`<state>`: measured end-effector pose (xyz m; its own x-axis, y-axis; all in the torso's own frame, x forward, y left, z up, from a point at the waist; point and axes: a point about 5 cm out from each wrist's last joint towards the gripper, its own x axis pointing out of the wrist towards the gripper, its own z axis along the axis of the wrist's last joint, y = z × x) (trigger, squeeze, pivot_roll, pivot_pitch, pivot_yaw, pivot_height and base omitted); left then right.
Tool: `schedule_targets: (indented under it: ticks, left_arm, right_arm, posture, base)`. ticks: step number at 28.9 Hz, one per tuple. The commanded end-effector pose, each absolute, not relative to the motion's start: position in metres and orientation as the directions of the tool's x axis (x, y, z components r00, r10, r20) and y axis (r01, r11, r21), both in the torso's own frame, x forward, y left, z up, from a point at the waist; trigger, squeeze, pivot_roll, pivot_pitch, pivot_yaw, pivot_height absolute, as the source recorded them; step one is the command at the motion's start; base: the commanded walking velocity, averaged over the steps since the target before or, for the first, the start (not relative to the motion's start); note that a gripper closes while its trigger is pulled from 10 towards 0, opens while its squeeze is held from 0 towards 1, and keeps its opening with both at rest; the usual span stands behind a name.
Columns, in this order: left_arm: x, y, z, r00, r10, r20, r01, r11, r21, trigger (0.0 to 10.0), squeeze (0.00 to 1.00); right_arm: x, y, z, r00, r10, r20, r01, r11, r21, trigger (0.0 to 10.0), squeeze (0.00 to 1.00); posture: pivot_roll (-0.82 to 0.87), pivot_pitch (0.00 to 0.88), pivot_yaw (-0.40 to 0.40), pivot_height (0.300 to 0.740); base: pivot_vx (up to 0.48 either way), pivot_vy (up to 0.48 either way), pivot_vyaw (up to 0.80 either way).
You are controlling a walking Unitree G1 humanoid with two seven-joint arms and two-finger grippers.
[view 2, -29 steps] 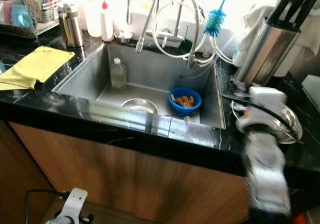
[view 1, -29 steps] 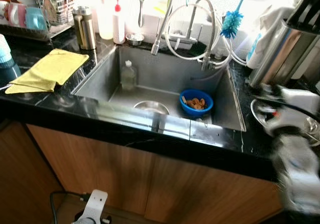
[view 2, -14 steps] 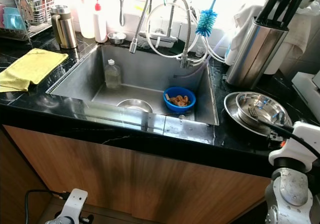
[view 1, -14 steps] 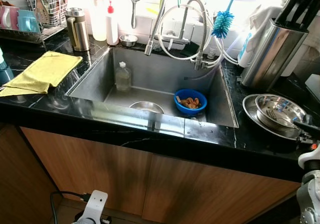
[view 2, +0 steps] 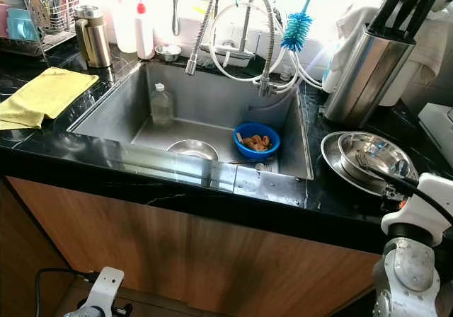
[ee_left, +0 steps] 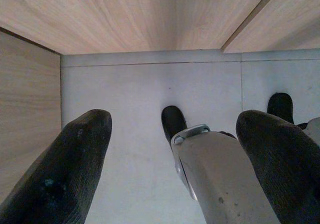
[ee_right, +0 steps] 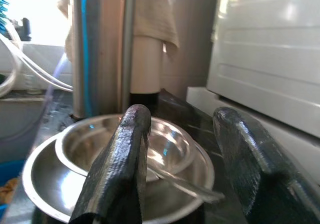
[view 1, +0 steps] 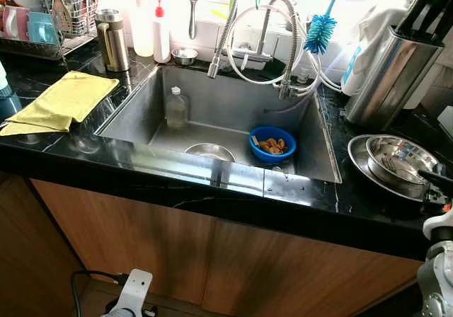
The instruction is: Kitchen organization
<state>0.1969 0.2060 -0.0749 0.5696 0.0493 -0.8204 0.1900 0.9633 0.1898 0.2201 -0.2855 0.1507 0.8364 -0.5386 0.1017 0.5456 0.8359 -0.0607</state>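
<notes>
While right claw point(ee_right: 180, 159) gapes over steel bowl point(ee_right: 125, 144), no legible writing.

Nested steel bowls point(view 1: 393, 163) beside sink point(view 1: 311, 158)

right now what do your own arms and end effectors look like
Each end effector has two long, rounded matte black fingers: the left end effector beside a silver metal link, the right end effector likewise. The right arm is silver-white with rounded joints, a black cable and a small red-orange mark.
</notes>
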Motion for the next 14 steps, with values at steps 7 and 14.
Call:
schedule_targets:
  ticks: [7, 14]
  left_arm:
    - [0.1958, 0.2047, -0.0758, 0.560, 0.043, -0.827, 0.207, 0.960, 0.190, 10.0, 0.00]
    - [0.1963, 0.2046, -0.0756, 0.561, 0.044, -0.827, 0.205, 0.960, 0.190, 10.0, 0.00]
  right_arm:
    - [0.2084, -0.3025, 0.1418, 0.772, -0.633, 0.046, 0.635, 0.771, -0.047, 10.0, 0.00]
    - [0.2103, -0.3024, 0.1398, 0.771, -0.636, 0.033, 0.636, 0.771, -0.018, 10.0, 0.00]
  posture:
    - [0.13, 0.000, -0.139, 0.736]
    - [0.13, 0.000, -0.138, 0.736]
  base:
    - [0.000, 0.000, 0.00]
    - [0.000, 0.000, 0.00]
